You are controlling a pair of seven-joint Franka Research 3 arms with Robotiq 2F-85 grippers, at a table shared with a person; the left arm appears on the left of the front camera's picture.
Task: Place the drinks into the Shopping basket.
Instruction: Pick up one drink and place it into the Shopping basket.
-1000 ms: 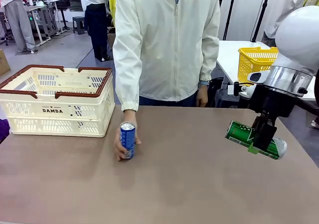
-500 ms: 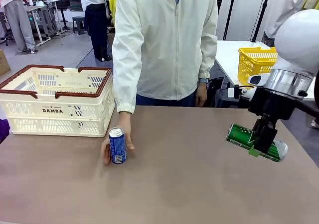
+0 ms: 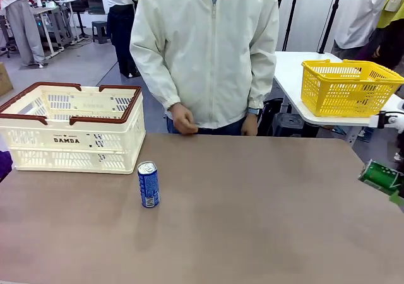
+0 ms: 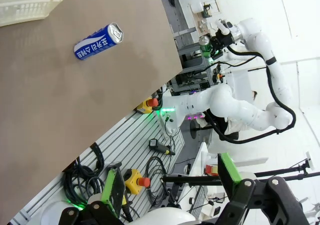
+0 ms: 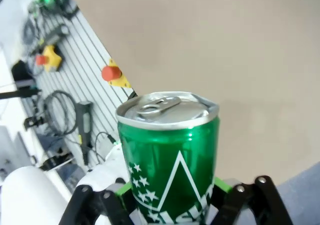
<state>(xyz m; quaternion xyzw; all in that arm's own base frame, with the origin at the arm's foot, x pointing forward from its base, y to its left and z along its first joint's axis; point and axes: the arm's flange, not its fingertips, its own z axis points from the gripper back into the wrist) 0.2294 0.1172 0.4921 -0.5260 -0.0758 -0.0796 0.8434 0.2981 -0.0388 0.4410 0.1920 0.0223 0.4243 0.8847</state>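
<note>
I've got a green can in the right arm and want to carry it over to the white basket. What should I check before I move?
1. Grip: right gripper is shut on the green can, which sits between the pads. Ok.
2. Target: basket has an open top. Ok.
3. Room inside the basket: cannot tell, floor hidden by the walls.
4. Low path: blue can stands upright on the table beside the basket's near corner. Not ok, carry high.
5. Person's hand is at the far edge, apart from the blue can. Ok.
6. Left gripper is open, holding nothing. Ok.
</note>
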